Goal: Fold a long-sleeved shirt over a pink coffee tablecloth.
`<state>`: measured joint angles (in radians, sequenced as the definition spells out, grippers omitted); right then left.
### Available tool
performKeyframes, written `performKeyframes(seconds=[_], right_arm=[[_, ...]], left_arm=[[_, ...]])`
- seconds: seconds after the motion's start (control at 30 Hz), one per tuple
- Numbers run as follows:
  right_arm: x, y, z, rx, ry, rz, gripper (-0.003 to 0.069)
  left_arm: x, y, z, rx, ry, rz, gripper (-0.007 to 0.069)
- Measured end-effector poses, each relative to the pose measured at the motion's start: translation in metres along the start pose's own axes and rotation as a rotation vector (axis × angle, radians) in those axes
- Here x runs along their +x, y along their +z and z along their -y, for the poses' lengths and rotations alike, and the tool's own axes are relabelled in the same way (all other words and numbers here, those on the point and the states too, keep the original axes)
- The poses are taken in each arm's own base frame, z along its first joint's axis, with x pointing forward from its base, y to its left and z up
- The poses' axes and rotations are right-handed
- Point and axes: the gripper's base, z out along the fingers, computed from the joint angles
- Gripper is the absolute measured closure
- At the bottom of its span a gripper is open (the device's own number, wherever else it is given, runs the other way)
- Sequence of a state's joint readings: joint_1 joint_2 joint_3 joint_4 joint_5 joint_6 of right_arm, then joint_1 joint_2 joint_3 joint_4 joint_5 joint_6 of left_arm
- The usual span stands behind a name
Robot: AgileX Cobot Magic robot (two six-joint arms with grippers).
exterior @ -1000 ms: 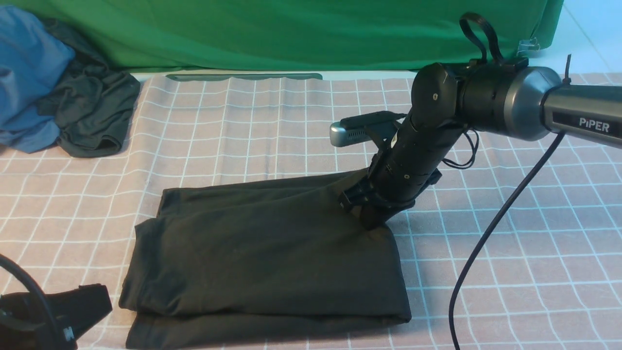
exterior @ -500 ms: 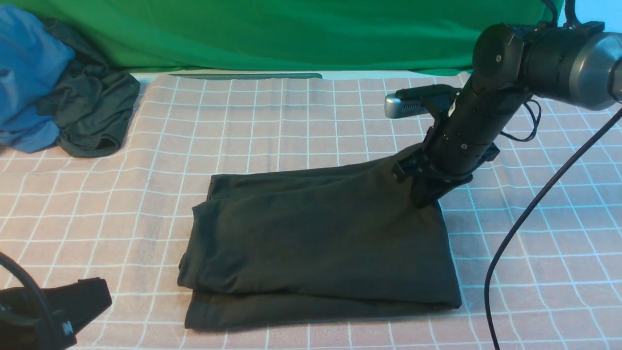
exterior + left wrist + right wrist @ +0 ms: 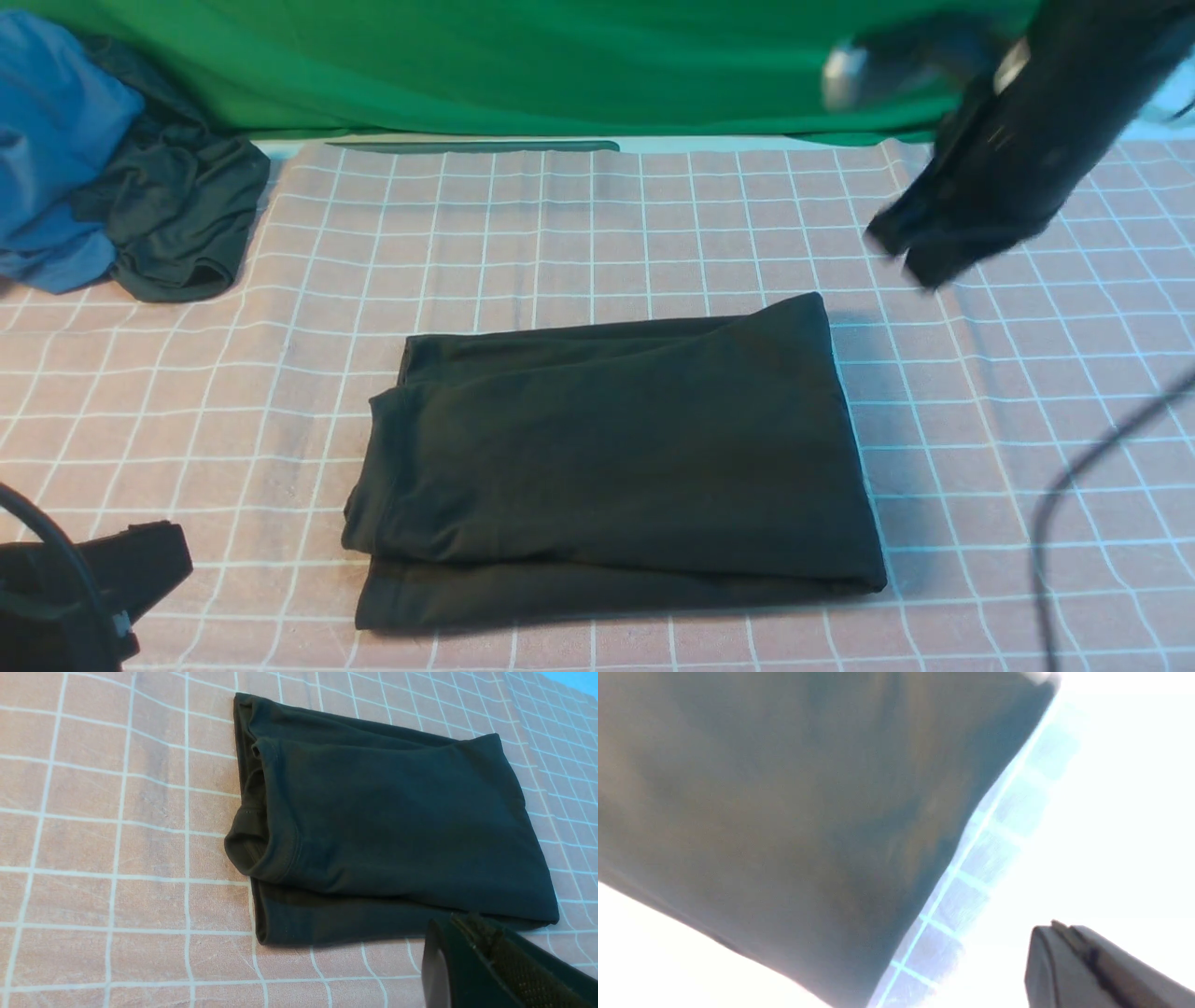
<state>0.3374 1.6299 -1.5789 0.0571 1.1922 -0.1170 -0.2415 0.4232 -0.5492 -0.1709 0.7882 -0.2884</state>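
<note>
Shirt: the long-sleeved shirt (image 3: 607,467) is seen lying as a folded rectangle on the pink coffee tablecloth (image 3: 560,233), flat on the counter, no print or label showing from any view.
Layers: stacked edges are shown at the shirt's left end in the left wrist view, with a hem rolled slightly outward; the lowest layer sticks out beyond the upper one along the shirt's near edge.
Right gripper: the right gripper (image 3: 920,257) is caught blurred above and beyond the shirt's far right corner, clear of the fabric, its jaws pressed together and nothing pinched between them.
Left gripper: the left gripper (image 3: 467,947) is parked just beside the shirt's near edge in its own wrist view, jaws pressed together, nothing held.
Task status: the folding is judged complete or very nearly so, since no sleeve is left trailing.
Risk, corner: the far right corner of the shirt stands a little peaked; it could spring up or slide off the stack if the fabric is not fully settled.
Risk, cable: a dark cable (image 3: 1074,485) is hanging to the right of the shirt; the stack could be snagged and dragged if it is swept across.
Risk, loose end: the open left end could splay if it is brushed by the left gripper.
Bystanders: a blue garment (image 3: 56,140) and a dark garment (image 3: 177,224) are piled well apart from the shirt, at its far left, before the green cloth (image 3: 560,65).
</note>
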Motion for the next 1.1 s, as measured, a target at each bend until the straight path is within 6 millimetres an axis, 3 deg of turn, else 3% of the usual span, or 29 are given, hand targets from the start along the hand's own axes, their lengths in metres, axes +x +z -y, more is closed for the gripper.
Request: performKeyframes(seconds=[0.07,0.23,0.33,0.47,0.57,0.8,0.97,1.1], right_arm=[[0.014,-0.063,-0.005,0.016,0.018,0.183,0.0620],[0.063,-0.179,-0.015,0.044,0.021,0.587,0.0620],[0.102,-0.229,-0.022,0.056,0.020,0.796,0.0620],[0.162,-0.262,-0.029,0.076,0.006,0.998,0.0620],[0.201,-0.261,-0.032,0.095,-0.011,1.110,0.0620],[0.274,-0.202,-0.035,0.122,-0.020,1.289,0.0621],[0.304,-0.165,-0.035,0.117,0.006,1.444,0.0619],[0.313,-0.156,-0.035,0.124,0.008,1.554,0.0609]], left_arm=[[0.000,0.000,0.000,0.000,0.000,0.000,0.0611],[0.000,0.000,0.000,0.000,0.000,0.000,0.0611],[0.000,0.000,0.000,0.000,0.000,0.000,0.0611],[0.000,0.000,0.000,0.000,0.000,0.000,0.0611],[0.000,0.000,0.000,0.000,0.000,0.000,0.0611],[0.005,0.007,-0.003,-0.002,-0.007,0.007,0.0611],[0.004,0.013,-0.005,0.013,-0.011,0.074,0.0611],[-0.002,0.014,-0.004,0.034,-0.011,0.148,0.0611]])
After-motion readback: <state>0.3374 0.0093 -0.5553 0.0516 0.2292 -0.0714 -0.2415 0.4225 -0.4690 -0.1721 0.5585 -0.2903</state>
